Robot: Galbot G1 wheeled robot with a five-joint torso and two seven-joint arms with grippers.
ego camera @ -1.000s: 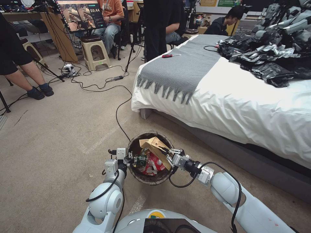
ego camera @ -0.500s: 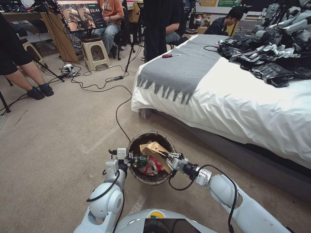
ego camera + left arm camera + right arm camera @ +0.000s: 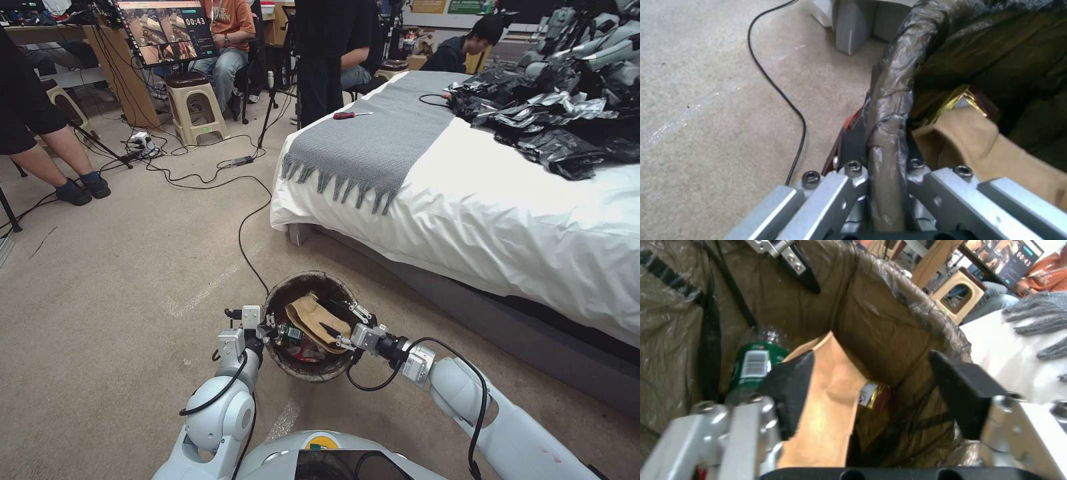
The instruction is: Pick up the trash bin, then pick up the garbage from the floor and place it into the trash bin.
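Note:
The trash bin (image 3: 291,282), lined with a dark brown bag, hangs just above the floor in front of me. My left gripper (image 3: 269,331) is shut on its left rim (image 3: 893,73), one finger inside and one outside. Over the bin's mouth, my right gripper (image 3: 333,319) is open with its black pads (image 3: 791,386) wide apart. A brown paper bag (image 3: 318,321) lies loose in the bin below those pads (image 3: 826,400), touching neither. Other garbage rests beneath it: a green bottle (image 3: 751,366), a yellow wrapper (image 3: 872,394) and red-and-white litter (image 3: 303,350).
A bed (image 3: 507,213) with a white sheet and grey fringed throw (image 3: 373,143) stands close on the right. A black cable (image 3: 245,240) runs across the carpet to the bin's far side. Seated people, stools (image 3: 193,107) and a monitor stand fill the back.
My right gripper has opened and let go of the brown paper bag. The bag has dropped from standing upright to lying flat inside the bin. The left gripper still holds the rim.

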